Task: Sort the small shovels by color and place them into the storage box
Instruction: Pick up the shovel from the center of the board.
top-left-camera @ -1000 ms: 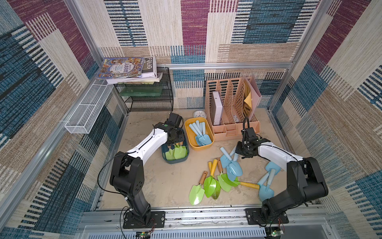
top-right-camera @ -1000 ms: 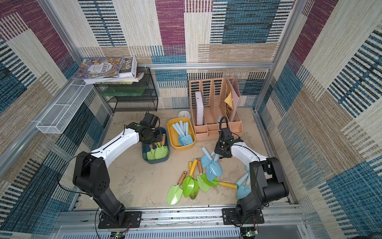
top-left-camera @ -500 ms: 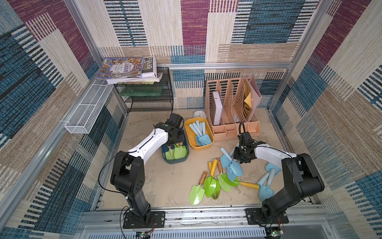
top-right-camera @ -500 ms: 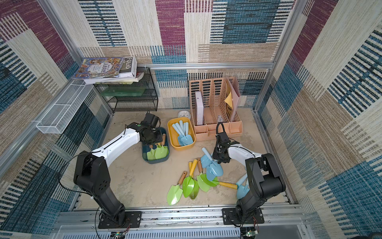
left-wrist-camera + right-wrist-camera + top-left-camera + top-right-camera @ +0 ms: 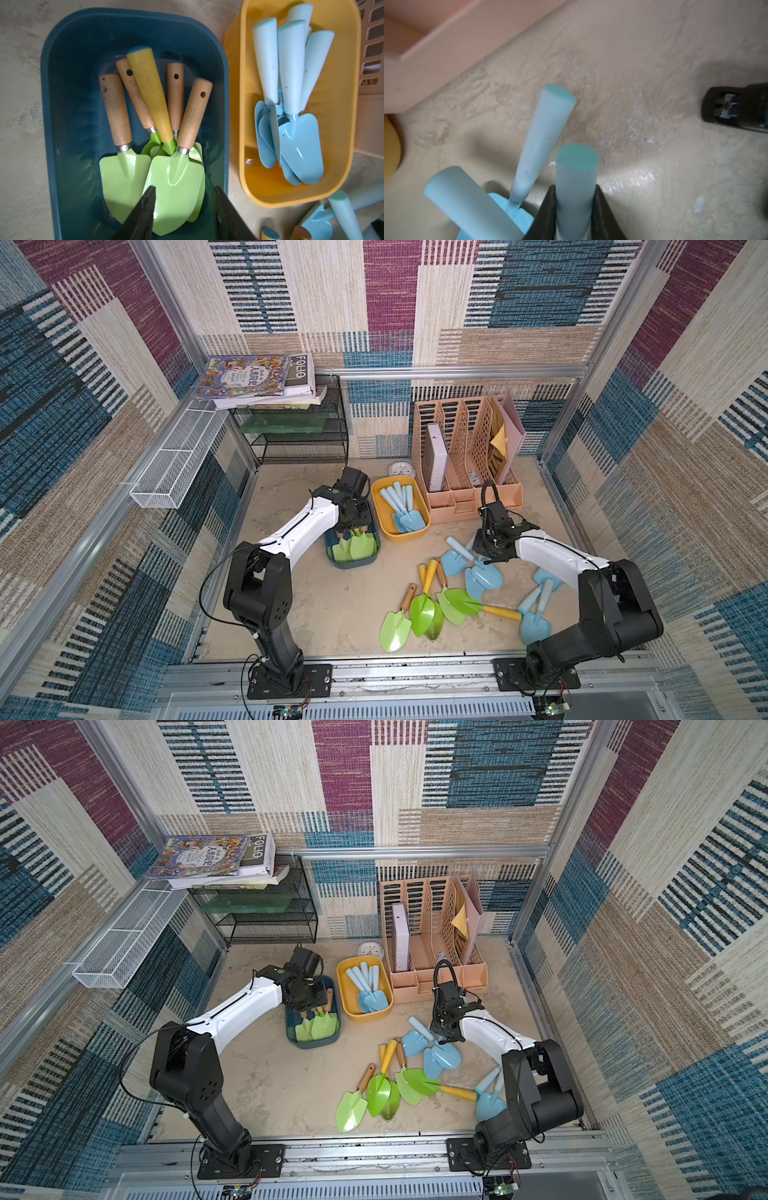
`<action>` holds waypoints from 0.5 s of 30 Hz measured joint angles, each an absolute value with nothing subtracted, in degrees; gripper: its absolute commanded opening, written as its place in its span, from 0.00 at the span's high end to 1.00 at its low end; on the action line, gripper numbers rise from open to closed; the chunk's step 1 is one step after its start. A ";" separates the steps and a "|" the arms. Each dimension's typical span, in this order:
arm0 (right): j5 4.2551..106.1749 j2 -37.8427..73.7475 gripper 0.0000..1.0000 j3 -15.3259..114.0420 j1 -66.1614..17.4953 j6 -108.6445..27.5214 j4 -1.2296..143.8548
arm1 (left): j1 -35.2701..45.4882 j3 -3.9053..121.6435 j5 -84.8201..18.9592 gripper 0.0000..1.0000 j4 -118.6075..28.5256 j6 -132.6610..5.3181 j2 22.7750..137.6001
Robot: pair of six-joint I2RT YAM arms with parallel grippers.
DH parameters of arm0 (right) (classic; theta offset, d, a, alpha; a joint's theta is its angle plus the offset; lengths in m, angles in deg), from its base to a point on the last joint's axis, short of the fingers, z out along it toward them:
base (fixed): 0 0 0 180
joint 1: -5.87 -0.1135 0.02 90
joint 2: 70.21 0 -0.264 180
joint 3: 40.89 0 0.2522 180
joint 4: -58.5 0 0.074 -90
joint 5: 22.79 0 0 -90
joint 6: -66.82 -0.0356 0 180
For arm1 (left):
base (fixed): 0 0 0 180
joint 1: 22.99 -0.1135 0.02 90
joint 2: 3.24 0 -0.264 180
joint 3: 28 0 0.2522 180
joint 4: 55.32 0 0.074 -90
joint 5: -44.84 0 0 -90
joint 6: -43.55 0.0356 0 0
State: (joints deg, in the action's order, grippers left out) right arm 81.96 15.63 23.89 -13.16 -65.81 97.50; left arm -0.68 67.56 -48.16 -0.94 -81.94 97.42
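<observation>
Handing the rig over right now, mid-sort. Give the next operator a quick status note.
Left gripper: open, empty, above the dark blue bin.
Right gripper: shut on a pale blue shovel by its handle.
Done: five green shovels in that bin; a stack of pale blue shovels in the yellow bin.
Left: loose green shovels and loose pale blue shovels on the table.

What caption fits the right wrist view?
Right tool closed on a pale blue shovel by its handle, beige tabletop behind.
</observation>
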 measured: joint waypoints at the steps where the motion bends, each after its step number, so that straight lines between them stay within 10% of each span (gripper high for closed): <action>1: 83.75 15.17 0.85 24.09 -13.70 -66.01 97.91 | -0.68 67.56 -48.16 0.53 -0.94 -81.94 97.49; 15: 108.95 25.23 0.88 31.85 -24.52 -71.16 110.04 | -0.68 67.56 -47.84 0.54 -0.96 -81.98 98.08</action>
